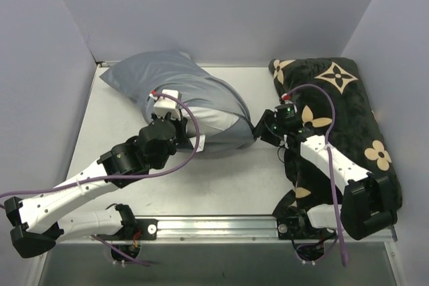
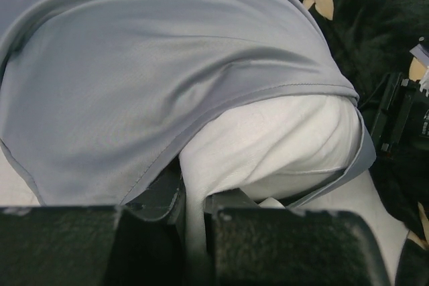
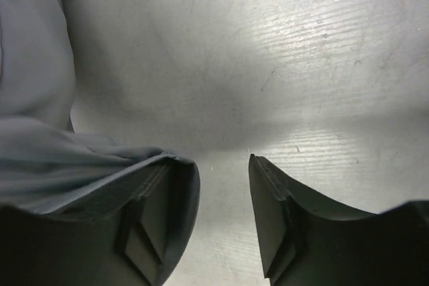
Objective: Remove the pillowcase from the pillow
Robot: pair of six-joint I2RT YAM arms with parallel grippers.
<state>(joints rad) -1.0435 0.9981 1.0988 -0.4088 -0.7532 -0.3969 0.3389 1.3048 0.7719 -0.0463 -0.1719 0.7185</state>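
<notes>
Pillow fabric, white and bare, is seen bulging from the open end of the grey pillowcase directly ahead of the left gripper. The jaws of that gripper are closed to a narrow slit, and a fold of the white fabric is pinched between them. The pillowcase hem is draped against the outer side of one finger. Beyond the pinch point, the rest of the pillow is covered by the pillowcase, which extends away from the gripper.

The right gripper is held partly open, with a clear gap between its fingers; bare table is visible through that gap. Nothing is gripped. Grey pillowcase cloth is laid over one finger up to its tip and wraps round it into the gap between the jaws. In the top view, this gripper is positioned at the open end of the pillowcase, facing the left gripper across it. A black cushion with tan flower motifs is located behind and to the outer side of the right gripper.
</notes>
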